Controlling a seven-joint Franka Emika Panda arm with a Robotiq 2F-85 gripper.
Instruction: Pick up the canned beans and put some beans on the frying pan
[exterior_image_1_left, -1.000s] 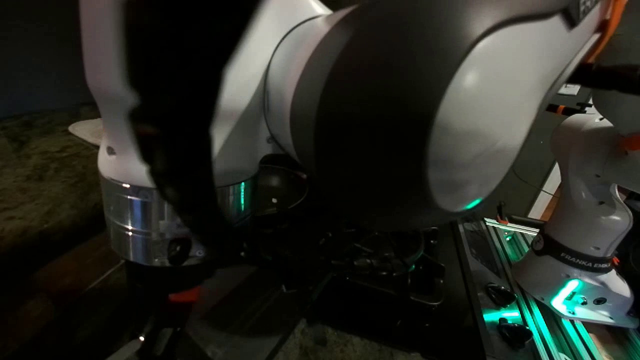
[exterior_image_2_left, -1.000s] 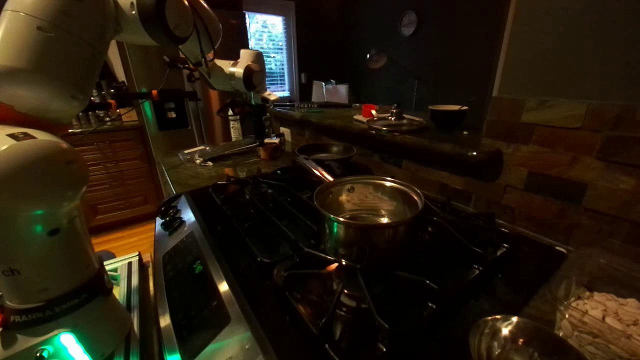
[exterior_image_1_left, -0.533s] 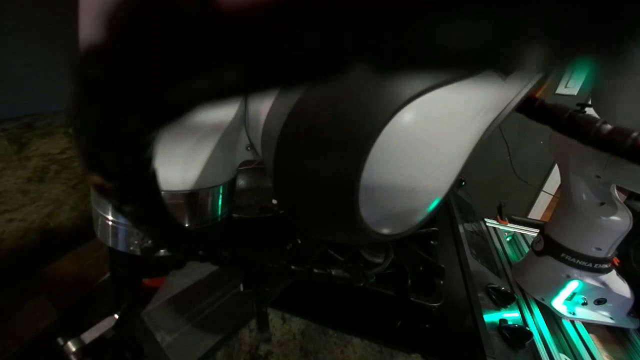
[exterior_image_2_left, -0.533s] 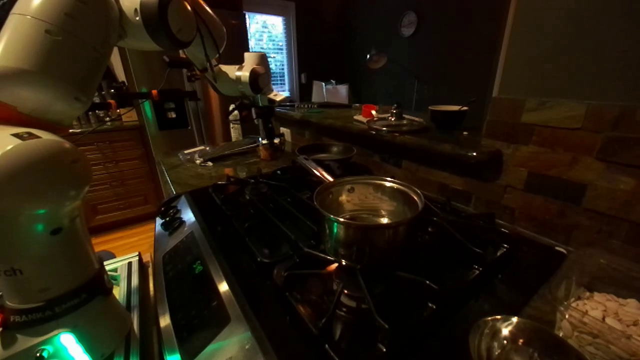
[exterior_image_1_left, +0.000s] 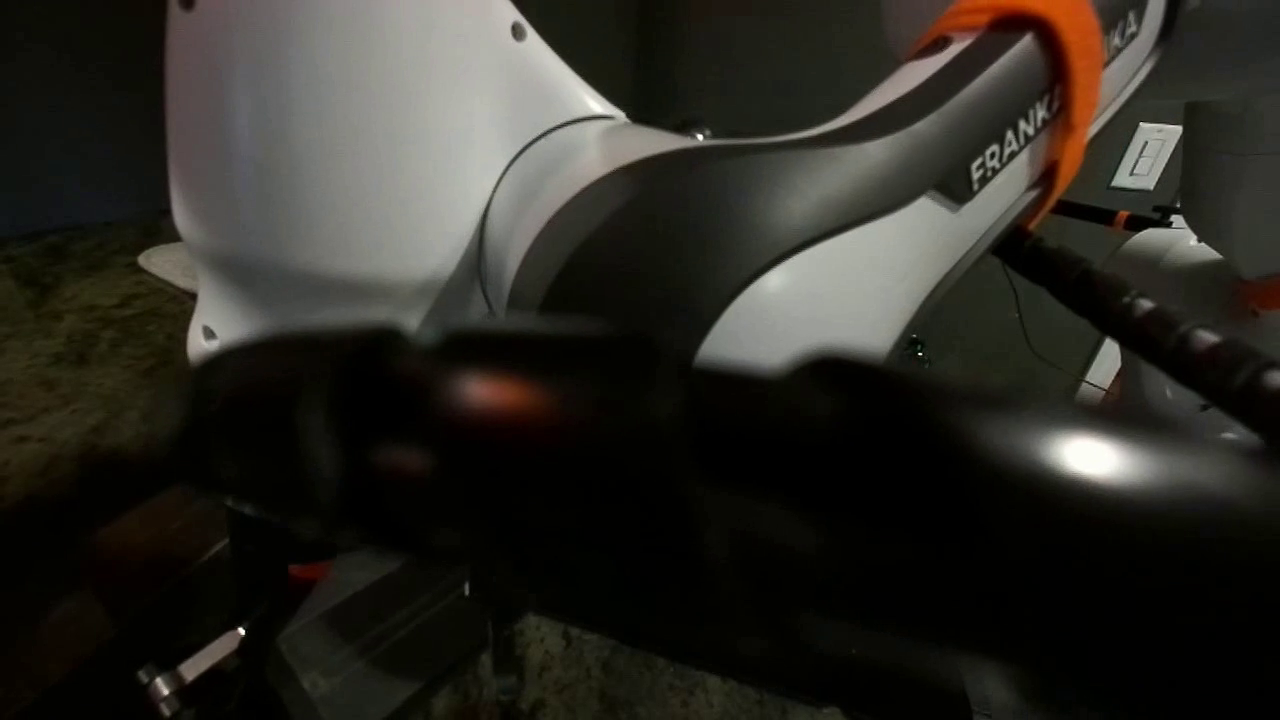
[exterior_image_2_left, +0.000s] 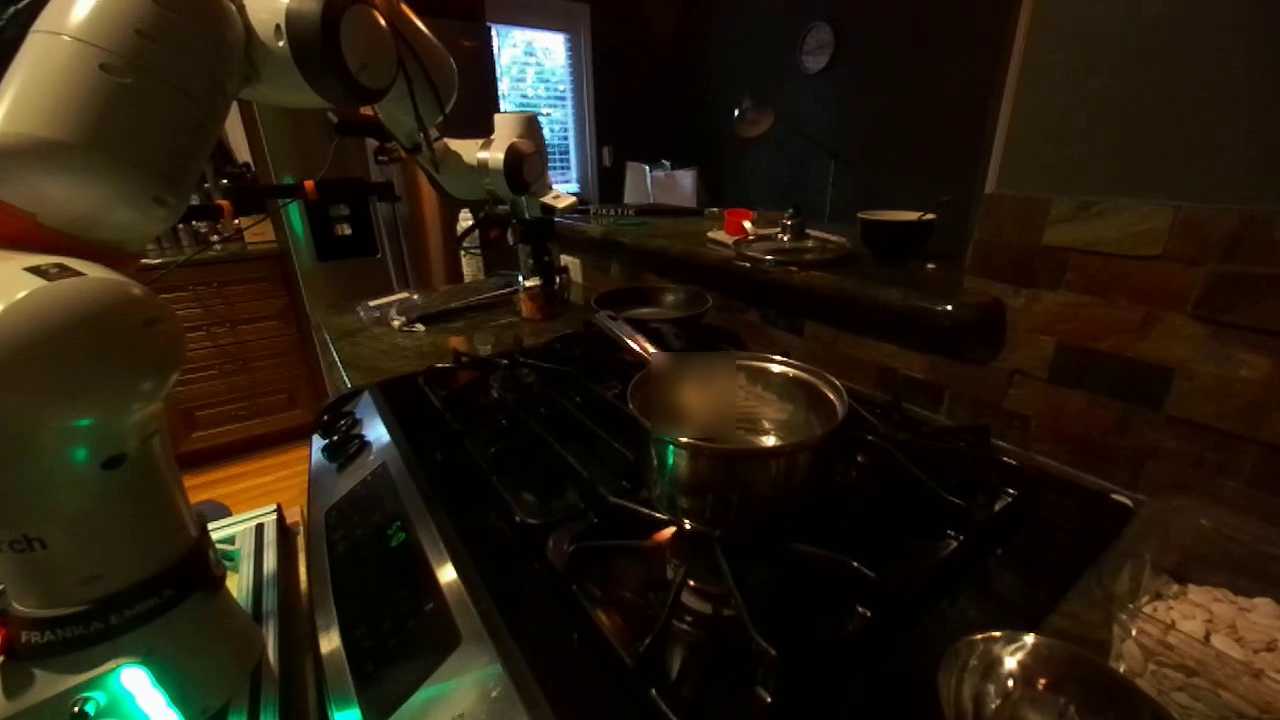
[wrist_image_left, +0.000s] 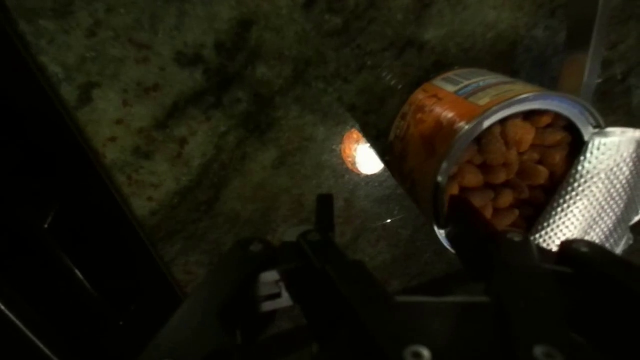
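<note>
super dim kitchen (exterior_image_2_left: 1100, 110), speckled counter (wrist_image_left: 150, 110) lying under the gripper (wrist_image_left: 392, 202), fingers (wrist_image_left: 325, 215) hanging apart, round can (wrist_image_left: 435, 120) sitting by one, lumpy beans (wrist_image_left: 517, 155) showing, dimpled lid (wrist_image_left: 595, 192) sticking out

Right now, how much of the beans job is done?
Already done: the lid of the can is peeled open, showing beans. In hand: the open gripper is close to the can; I can't tell whether they touch. Left, probably: grip, lift and pour; I see no beans in the frying pan.
</note>
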